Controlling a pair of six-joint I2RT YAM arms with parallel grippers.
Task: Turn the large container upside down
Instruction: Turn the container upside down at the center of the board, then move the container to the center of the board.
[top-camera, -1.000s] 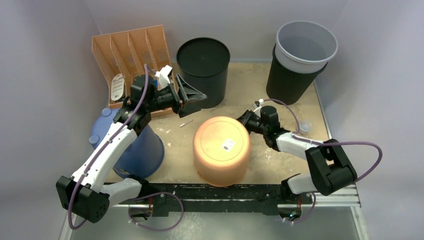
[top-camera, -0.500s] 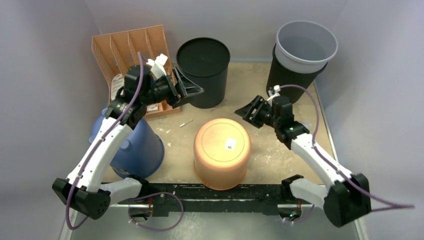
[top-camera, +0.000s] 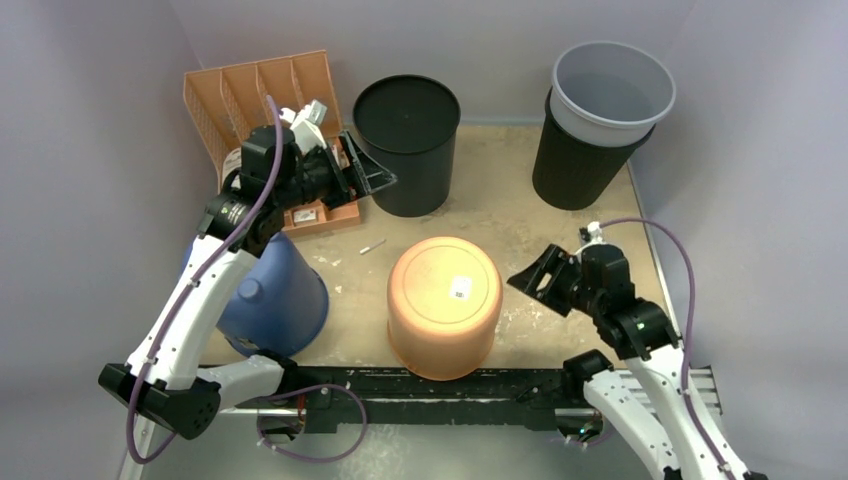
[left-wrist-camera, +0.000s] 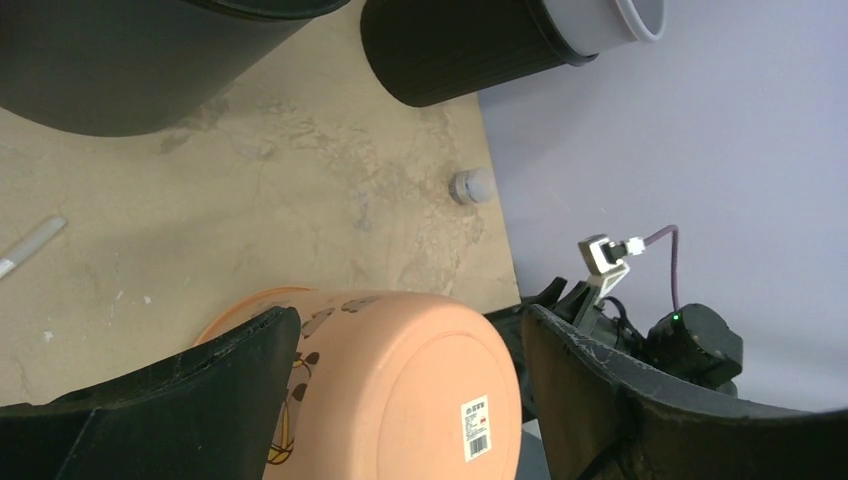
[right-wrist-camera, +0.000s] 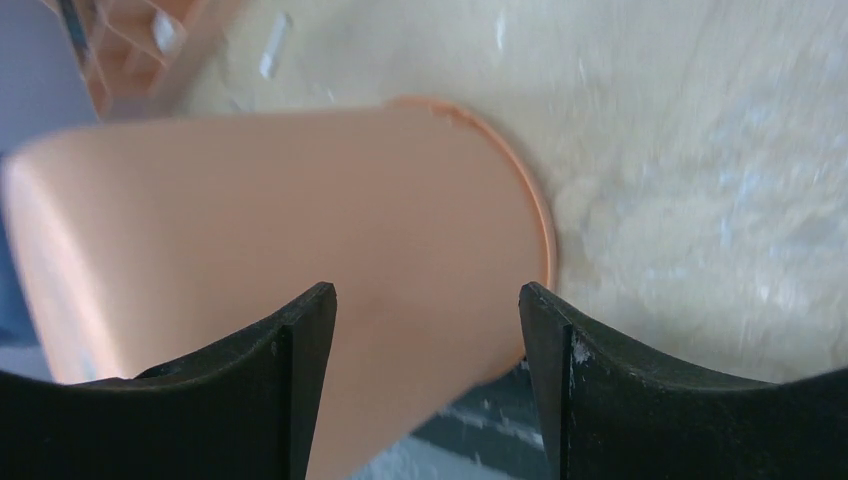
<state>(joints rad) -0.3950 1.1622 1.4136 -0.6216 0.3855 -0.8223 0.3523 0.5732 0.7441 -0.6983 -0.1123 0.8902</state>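
**Container is bottom-up, flip looks done**

Your orange container (top-camera: 444, 305) sits mouth-down on the table (top-camera: 500, 190), centre front, between your two arms. Its flat base faces up with the sticker (top-camera: 460, 291) on top, and the rim looks flush to the surface. Your right gripper (top-camera: 532, 280) is near its right side but not touching it, jaws spread and holding nothing. Your left gripper (top-camera: 368, 170) hangs well apart by the black bin (top-camera: 406, 140), jaws wide and empty. My read is that only parking the arms is left.
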